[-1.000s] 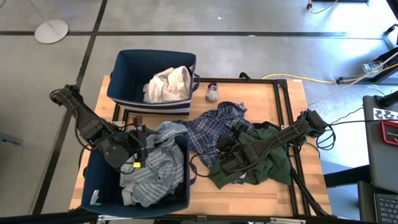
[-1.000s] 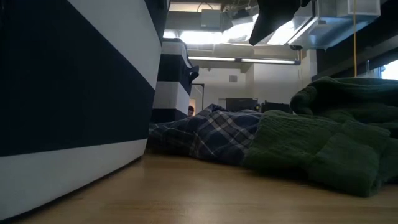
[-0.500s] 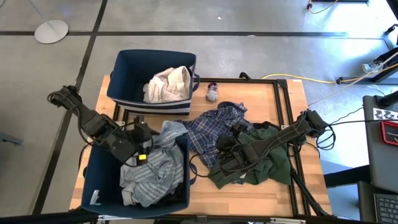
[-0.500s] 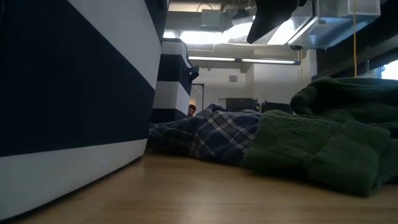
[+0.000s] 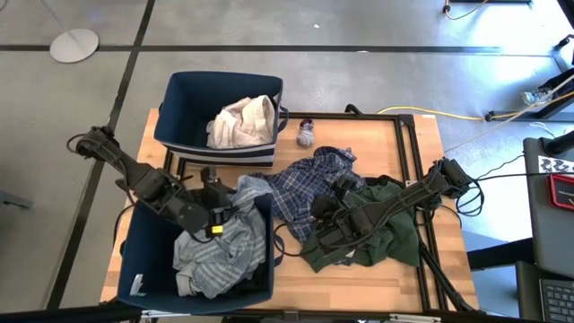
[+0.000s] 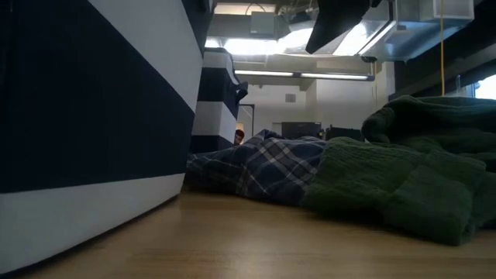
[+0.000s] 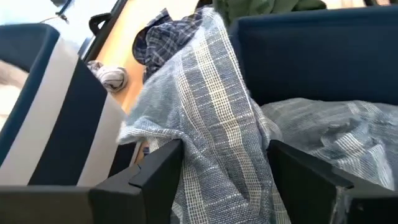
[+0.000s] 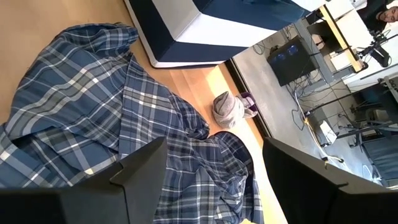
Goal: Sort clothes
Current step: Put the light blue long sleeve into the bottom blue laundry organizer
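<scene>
- Clothes: I find white garment (image 5: 242,121) and striped shirt (image 5: 220,251) binned; plaid shirt (image 5: 309,179), green garment (image 5: 381,238), sock (image 5: 306,135) remain on table (image 5: 359,278).
- Left gripper (image 5: 218,205) released above striped shirt; right gripper (image 5: 325,208) spread, empty, over plaid shirt.

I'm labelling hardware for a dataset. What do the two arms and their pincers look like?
Both arms are dark, jointed and slim, with black cables bunched at their bases. The left pincer carries a small yellow marking; its fingers are flat, black and angular. The right pincer is all black, with similar fingers.
</scene>
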Robot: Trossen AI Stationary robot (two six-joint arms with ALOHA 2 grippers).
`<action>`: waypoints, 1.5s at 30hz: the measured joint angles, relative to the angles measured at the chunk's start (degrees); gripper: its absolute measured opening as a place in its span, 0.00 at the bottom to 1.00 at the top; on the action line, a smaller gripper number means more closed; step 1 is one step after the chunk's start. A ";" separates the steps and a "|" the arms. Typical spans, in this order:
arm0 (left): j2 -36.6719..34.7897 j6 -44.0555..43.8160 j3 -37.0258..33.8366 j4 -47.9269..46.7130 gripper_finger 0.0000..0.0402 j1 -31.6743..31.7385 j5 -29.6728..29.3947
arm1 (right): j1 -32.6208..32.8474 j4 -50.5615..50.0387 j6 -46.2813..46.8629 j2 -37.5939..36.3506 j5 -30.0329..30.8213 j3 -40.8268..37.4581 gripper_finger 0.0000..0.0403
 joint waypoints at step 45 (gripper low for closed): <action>-0.53 0.84 11.18 -15.15 0.17 -5.15 -5.15 | 0.00 0.71 -0.06 0.00 0.02 0.00 0.66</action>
